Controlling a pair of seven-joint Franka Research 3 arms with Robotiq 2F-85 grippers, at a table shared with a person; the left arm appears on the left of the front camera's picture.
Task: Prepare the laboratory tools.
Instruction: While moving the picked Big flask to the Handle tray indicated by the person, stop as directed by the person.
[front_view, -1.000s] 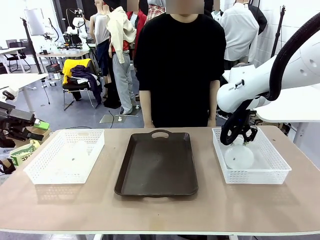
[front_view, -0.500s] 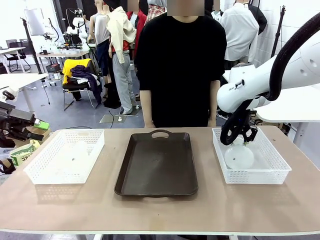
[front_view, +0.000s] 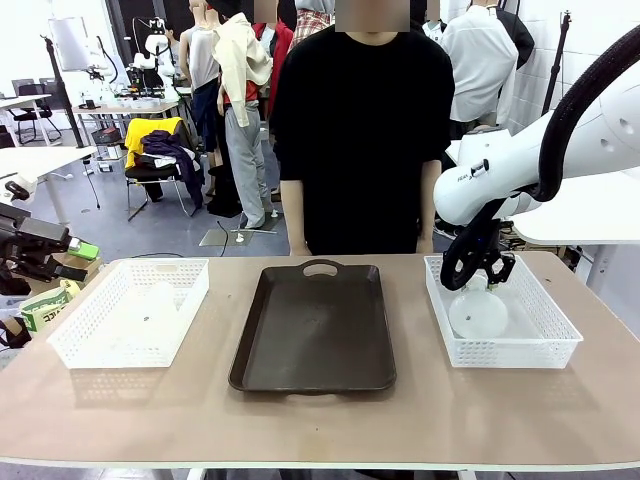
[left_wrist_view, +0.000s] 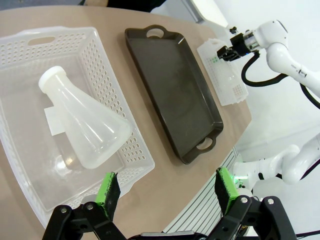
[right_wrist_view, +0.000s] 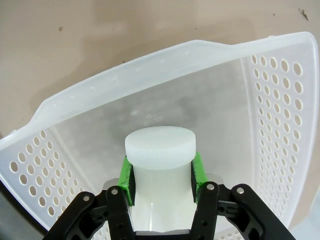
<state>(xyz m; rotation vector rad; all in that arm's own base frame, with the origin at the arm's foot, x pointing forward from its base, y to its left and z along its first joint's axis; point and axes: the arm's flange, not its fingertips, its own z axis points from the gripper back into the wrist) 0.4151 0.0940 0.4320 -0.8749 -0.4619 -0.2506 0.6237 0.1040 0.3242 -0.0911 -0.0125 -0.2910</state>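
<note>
Holding: right gripper (right_wrist_view: 160, 172) clamped on flask (right_wrist_view: 160, 142) neck in basket (front_view: 560, 335), frame right; nothing moved past second, so lift to tray (front_view: 312, 330) pending; left gripper (left_wrist_view: 166, 186) wide, empty.

Flask (right_wrist_view: 160, 147) between the green pads (right_wrist_view: 126, 180) of the right claw (right_wrist_view: 161, 175): frosted translucent white, matt, smooth. Basket (right_wrist_view: 280, 100) around it: white perforated plastic, slight sheen. Tray (left_wrist_view: 175, 85) ahead of the left claw (left_wrist_view: 166, 189): dark brown, smooth, dull sheen; table (front_view: 300, 420) beneath: tan, matt.

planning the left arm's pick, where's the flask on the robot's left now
In the left wrist view, the flask lies on its side in the left-hand white mesh basket, beside the dark tray, ahead of the open left gripper.
</note>
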